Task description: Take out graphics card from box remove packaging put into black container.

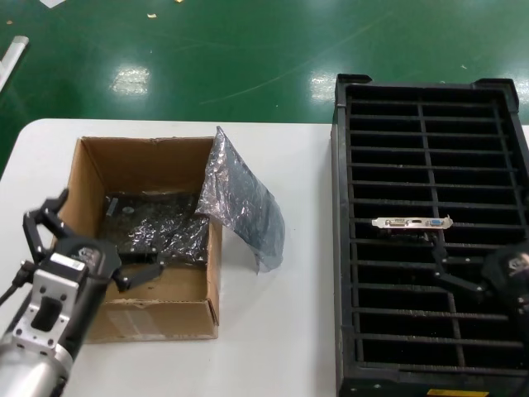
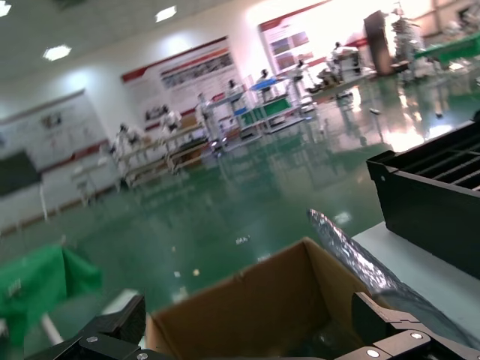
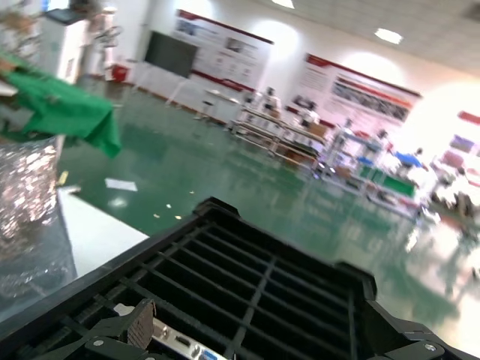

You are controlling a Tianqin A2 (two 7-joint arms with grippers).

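Note:
The graphics card (image 1: 412,222) stands in a slot of the black container (image 1: 430,331), its silvery bracket up; the bracket also shows in the right wrist view (image 3: 176,343). My right gripper (image 1: 447,269) is open and empty just in front of the card, over the container (image 3: 247,270). The brown box (image 1: 157,318) sits at the left. The grey packaging (image 1: 248,207) hangs over the box's right wall onto the table. My left gripper (image 1: 91,246) is open and empty over the box's front left corner. The left wrist view shows the box (image 2: 262,300) and the packaging (image 2: 352,255).
Glossy dark film bundles (image 1: 157,223) lie inside the box. The white table (image 1: 281,331) shows bare between the box and the container. Green floor lies beyond the table's far edge. The container's side wall (image 2: 427,202) shows in the left wrist view.

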